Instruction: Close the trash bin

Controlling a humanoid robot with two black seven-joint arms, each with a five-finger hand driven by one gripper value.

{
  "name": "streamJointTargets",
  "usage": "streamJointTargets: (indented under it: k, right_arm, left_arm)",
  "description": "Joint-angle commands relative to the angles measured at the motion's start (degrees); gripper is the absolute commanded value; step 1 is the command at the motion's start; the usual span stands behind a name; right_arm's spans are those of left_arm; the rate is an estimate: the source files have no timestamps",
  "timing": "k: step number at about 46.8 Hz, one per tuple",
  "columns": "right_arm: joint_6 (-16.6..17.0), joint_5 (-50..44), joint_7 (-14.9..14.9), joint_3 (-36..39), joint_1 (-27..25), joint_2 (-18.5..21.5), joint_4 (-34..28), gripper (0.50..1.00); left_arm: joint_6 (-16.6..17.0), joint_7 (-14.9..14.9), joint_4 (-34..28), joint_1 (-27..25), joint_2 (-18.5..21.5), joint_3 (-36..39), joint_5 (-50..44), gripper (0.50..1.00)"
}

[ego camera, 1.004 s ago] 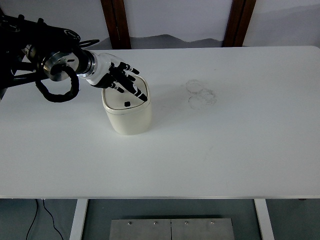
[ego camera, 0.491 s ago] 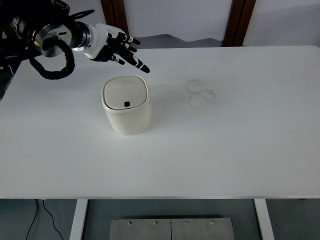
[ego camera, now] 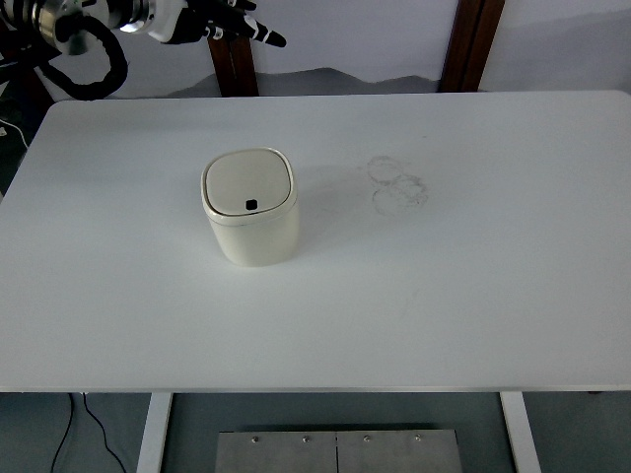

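We look down on a white table (ego camera: 444,296) from the robot's side; its near edge runs across the lower part of the picture, and the floor and a metal plate (ego camera: 337,450) show beneath it. A cream trash bin (ego camera: 251,207) stands upright on the table, left of centre and well back from the near edge; its body is rounded and narrows slightly toward the base. The lid (ego camera: 248,182) lies flat and flush in the bin's rim, so we read the bin as closed; a small dark square button (ego camera: 250,205) sits near the lid's front edge. To the right of the bin, and apart from it, we see faint ring-shaped marks (ego camera: 396,183) on the tabletop.

The left hand (ego camera: 212,20) appears at the top left corner, raised above and beyond the table's far edge, well apart from the bin; it touches nothing. Its white palm is partly cut off by the picture's top edge; the black fingers (ego camera: 264,36) point to the right, extended and held loosely apart, with nothing between them. A looped black cable (ego camera: 91,69) hangs from the wrist. Two brown wooden posts, one on the left (ego camera: 234,64) and one on the right (ego camera: 471,44), stand against the pale wall behind the table. A thin cord (ego camera: 84,419) trails on the floor at lower left.
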Motion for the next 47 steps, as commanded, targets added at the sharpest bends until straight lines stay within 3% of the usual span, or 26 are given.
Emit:
streamJointTargets:
  k: [1, 8, 18, 29, 37, 47]
  right_arm:
    - [0.00, -0.01, -0.01, -0.01, 0.01, 0.00, 0.00, 0.995]
    - [0.00, 0.17, -0.01, 0.08, 0.01, 0.00, 0.00, 0.995]
    - [0.00, 0.17, -0.01, 0.08, 0.01, 0.00, 0.00, 0.995]
    - [0.00, 0.26, -0.01, 0.08, 0.01, 0.00, 0.09, 0.995]
    - [0.00, 0.26, -0.01, 0.08, 0.01, 0.00, 0.09, 0.995]
    - [0.00, 0.26, -0.01, 0.08, 0.01, 0.00, 0.09, 0.995]
  left_arm:
    - [0.01, 0.00, 2.32, 2.34, 0.20, -3.75, 0.19, 1.000]
    - [-0.16, -0.44, 5.66, 7.26, 2.66, -11.57, 0.71, 1.000]
    - [-0.16, -5.09, 7.68, 14.47, 4.77, -23.09, 5.72, 1.000]
    - [-0.16, -6.42, 11.20, 21.33, 4.95, -34.86, 7.57, 1.000]
    - [-1.83, -9.67, 11.82, 27.56, 5.12, -44.36, 7.57, 1.000]
    - [-3.15, -11.34, 12.61, 34.25, 5.30, -50.25, 7.48, 1.000]
